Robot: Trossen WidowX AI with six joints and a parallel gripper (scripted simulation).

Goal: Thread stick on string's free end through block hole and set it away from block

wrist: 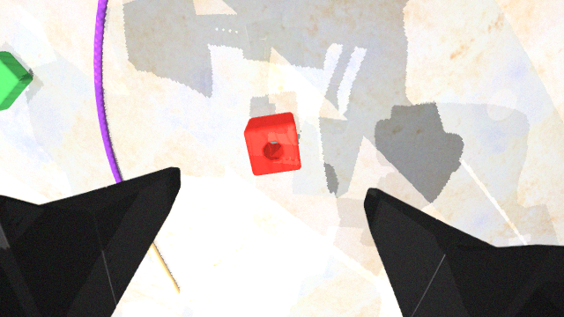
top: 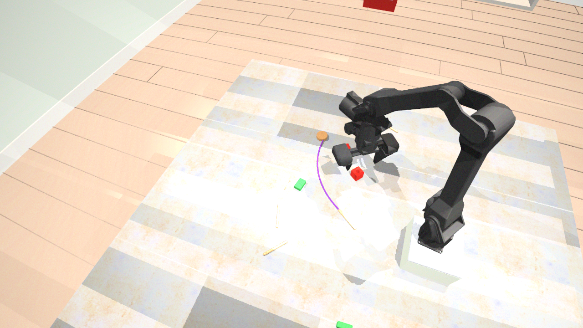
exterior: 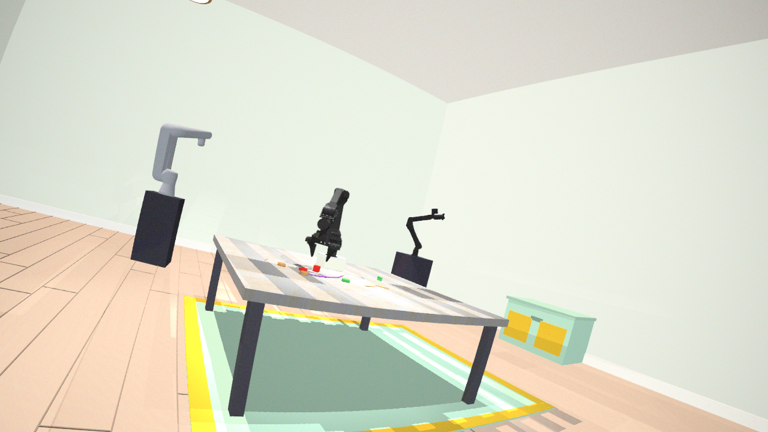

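The red block [top: 357, 174] [exterior: 316, 268] [wrist: 286, 163] stands on the table; its round hole shows in the face turned toward the wrist camera. The purple string [top: 317, 163] [wrist: 98, 66] curves from the round wooden button [top: 322, 135] [exterior: 303, 272] to the thin stick [top: 346, 219] [wrist: 165, 266], which lies on the table on the robot base's side of the block. The left finger hides the string's end and part of the stick in the wrist view. My gripper [top: 362, 164] [exterior: 321, 257] [wrist: 275, 187] is open and empty, above the table close to the block. The string is outside the hole.
A green block [top: 299, 184] [exterior: 345, 280] [wrist: 9, 81] lies beyond the string, another green block [top: 344, 325] farther off. Loose sticks lie at left [top: 277, 216] [top: 275, 248] and behind the arm [top: 394, 130]. A smaller red block [top: 348, 146] [exterior: 302, 269] is mostly hidden behind the gripper. A second button [exterior: 281, 264] shows.
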